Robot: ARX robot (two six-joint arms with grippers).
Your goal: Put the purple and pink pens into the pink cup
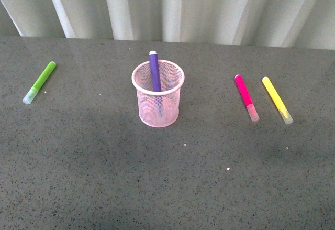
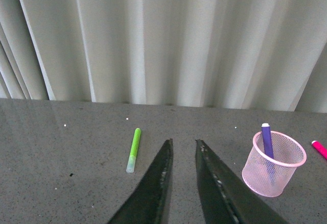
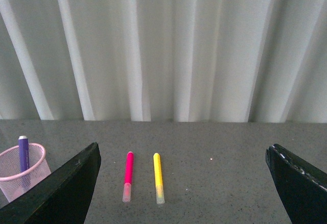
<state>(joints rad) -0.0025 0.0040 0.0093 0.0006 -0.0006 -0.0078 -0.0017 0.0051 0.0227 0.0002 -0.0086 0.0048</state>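
Note:
The pink cup (image 1: 158, 101) stands mid-table with the purple pen (image 1: 155, 70) upright inside it, leaning on the far rim. To its right the pink pen (image 1: 246, 97) lies flat on the table, pale cap toward me. Neither arm shows in the front view. My left gripper (image 2: 184, 143) is partly open with nothing in it, above the table; the cup (image 2: 274, 164) and purple pen (image 2: 267, 140) sit off to one side of it. My right gripper (image 3: 184, 155) is wide open, and the pink pen (image 3: 127, 175) lies ahead, close to one finger; the cup (image 3: 20, 172) is beyond that finger.
A lime-green marker (image 1: 40, 82) lies at the table's left, also in the left wrist view as the green marker (image 2: 134, 149). A yellow marker (image 1: 277, 99) lies just right of the pink pen, parallel to it. White curtain folds (image 1: 172, 7) back the dark speckled table (image 1: 172, 183).

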